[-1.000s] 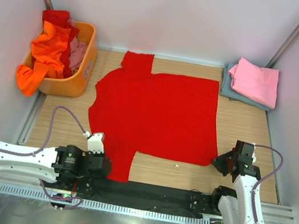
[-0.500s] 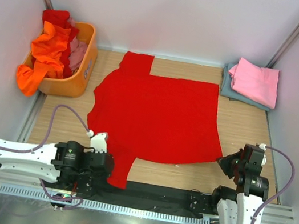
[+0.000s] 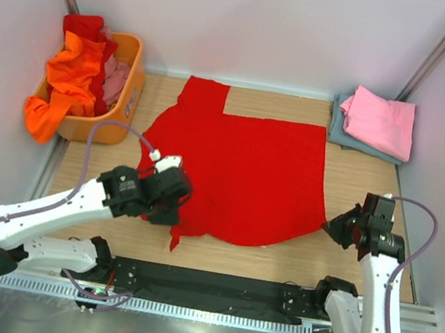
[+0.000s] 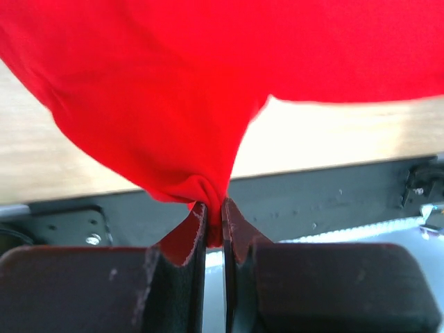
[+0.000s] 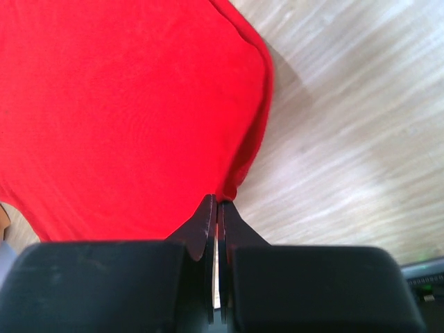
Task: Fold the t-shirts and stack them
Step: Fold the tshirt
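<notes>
T-shirt [image 3: 248, 167] lies crosswise, collar left, hem right.

We count one orange plastic basket [image 3: 113, 126]. Outside it lie one large red cloth t-shirt [image 3: 247, 171], one pink t-shirt [image 3: 381, 121], one grey-blue t-shirt [image 3: 336, 126].

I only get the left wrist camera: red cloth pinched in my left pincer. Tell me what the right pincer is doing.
Observer: The right pincer is shut on the red t-shirt at its near right corner.
Operator: Report where the finished stack sits.
Observer: At the far right corner of the table, a folded pink t-shirt lies on a grey-blue t-shirt.
Operator: Name what is left to fold.
Observer: An orange t-shirt hangs over the rim of the orange basket at far left, with more cloth inside.
</notes>
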Available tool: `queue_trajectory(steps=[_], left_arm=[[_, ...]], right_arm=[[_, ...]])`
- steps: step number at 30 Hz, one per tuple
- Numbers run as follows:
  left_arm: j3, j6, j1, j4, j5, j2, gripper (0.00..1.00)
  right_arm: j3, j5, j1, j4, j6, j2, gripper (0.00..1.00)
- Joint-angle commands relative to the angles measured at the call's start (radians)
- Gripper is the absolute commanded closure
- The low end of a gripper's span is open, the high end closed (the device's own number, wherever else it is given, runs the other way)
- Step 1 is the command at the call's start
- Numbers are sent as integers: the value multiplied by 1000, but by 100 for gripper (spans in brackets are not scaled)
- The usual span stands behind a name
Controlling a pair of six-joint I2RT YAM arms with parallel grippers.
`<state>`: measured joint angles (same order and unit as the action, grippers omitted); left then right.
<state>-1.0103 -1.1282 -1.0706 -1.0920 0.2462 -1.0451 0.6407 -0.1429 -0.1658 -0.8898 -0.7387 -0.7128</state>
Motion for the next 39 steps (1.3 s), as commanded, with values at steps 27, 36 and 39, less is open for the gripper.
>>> queue_trajectory(steps=[27,36,39], left_arm=[[-545,717,630,15,-220,-573,100],[-672,748,655,-17,-205,-699,100],[-714,763,661,-29,-185,-739,100]], right_arm=[[203,0,-3,379,90,-528,99],[223,22,-3,407,87,-617,99],[224,31,-5,422,82,-646,99]])
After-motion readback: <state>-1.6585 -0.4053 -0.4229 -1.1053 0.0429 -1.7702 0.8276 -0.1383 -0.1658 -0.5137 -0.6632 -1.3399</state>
